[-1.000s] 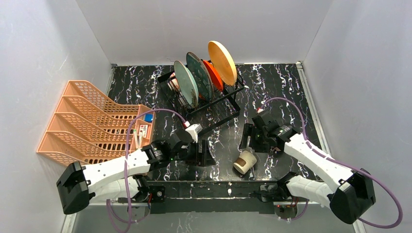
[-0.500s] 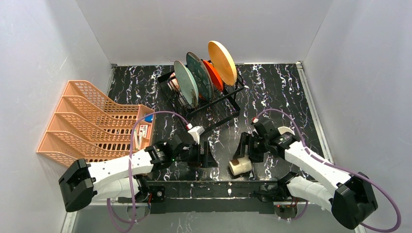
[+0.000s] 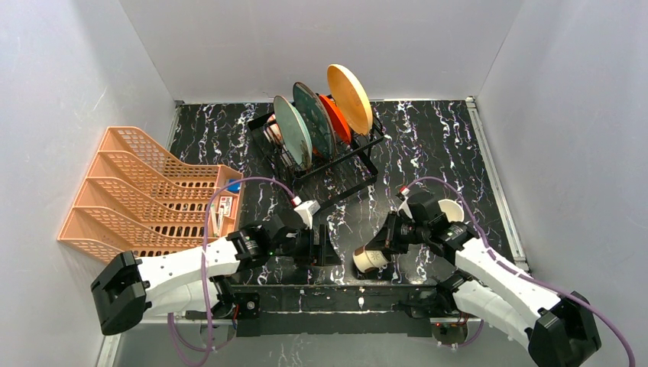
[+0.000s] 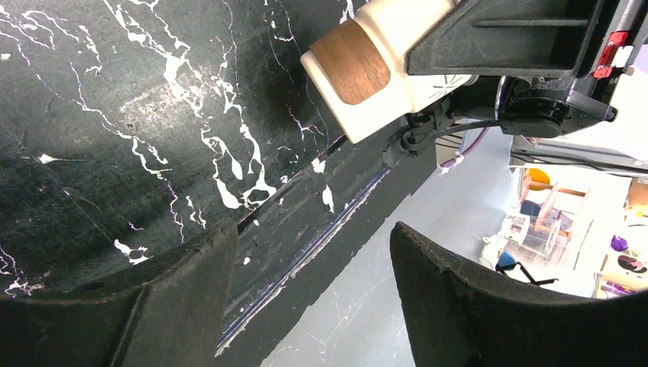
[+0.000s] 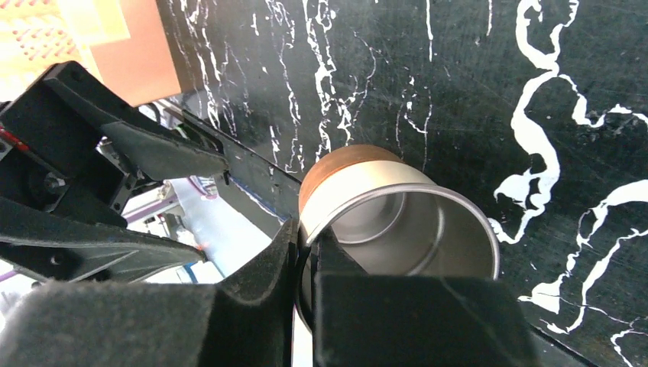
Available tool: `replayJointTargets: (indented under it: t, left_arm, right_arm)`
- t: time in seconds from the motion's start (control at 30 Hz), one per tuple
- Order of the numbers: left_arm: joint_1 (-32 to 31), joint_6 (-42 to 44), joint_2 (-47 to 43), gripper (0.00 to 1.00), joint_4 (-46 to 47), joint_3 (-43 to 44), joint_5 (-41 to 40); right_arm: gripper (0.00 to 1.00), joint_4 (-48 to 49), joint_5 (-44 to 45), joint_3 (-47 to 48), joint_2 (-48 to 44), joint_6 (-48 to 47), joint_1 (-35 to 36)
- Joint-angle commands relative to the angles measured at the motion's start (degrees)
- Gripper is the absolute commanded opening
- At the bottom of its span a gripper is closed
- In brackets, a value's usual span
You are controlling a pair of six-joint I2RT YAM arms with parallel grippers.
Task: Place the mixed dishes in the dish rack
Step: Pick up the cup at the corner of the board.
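At the table's near edge the cup is shown lying on its side, its thin rim pinched by the right gripper, with one finger inside the wall and one outside. Just beside it, the left gripper is held open and empty. The cup is judged light, rigid and not fragile, but its smooth steel lining is likely slippery, so a rim pinch may let it pivot; a deeper bite on the wall is advised. Farther back, the rack is seen with plates upright in its slots.
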Motion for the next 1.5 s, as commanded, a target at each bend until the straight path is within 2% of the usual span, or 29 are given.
replayJointTargets:
  t: [0.0, 0.27, 0.43, 0.7, 0.9, 1.07, 1.3, 1.47]
  left_arm:
    - [-0.4, 0.6, -1.7, 0.71, -1.8, 0.8, -0.4]
    - [-0.3, 4.7, -3.2, 0.74, -11.5, 7.5, -4.6]
    - [0.0, 7.3, -3.0, 0.75, -16.8, 12.4, -5.8]
    - [2.6, 12.8, -3.3, 0.77, -28.0, 22.5, -7.4]
    - [3.2, 16.0, -3.3, 0.77, -34.1, 28.2, -9.1]
    - [3.2, 17.5, -3.4, 0.77, -37.0, 30.6, -9.5]
    - [3.2, 19.5, -4.0, 0.76, -37.8, 30.7, -5.8]
    - [3.2, 21.9, -3.4, 0.75, -38.4, 30.6, -0.6]
  right_arm:
    - [0.01, 2.6, 0.0, 1.5, -2.5, 0.9, -0.1]
    - [0.01, -1.1, -1.1, 10.1, -2.1, -8.4, 0.2]
    - [0.01, -3.7, -1.1, 16.1, 0.4, -16.4, 3.2]
    - [0.01, -5.4, 8.6, 24.4, 4.8, -31.6, 19.6]
    - [0.01, -6.7, 11.1, 27.8, 9.5, -43.8, 31.2]
    - [0.01, -7.3, 12.7, 28.8, 11.4, -57.8, 41.2]
    - [0.01, -10.1, 12.2, 30.6, 14.8, -73.2, 48.4]
    - [0.01, -12.9, 16.4, 33.9, 18.8, -78.5, 51.3]
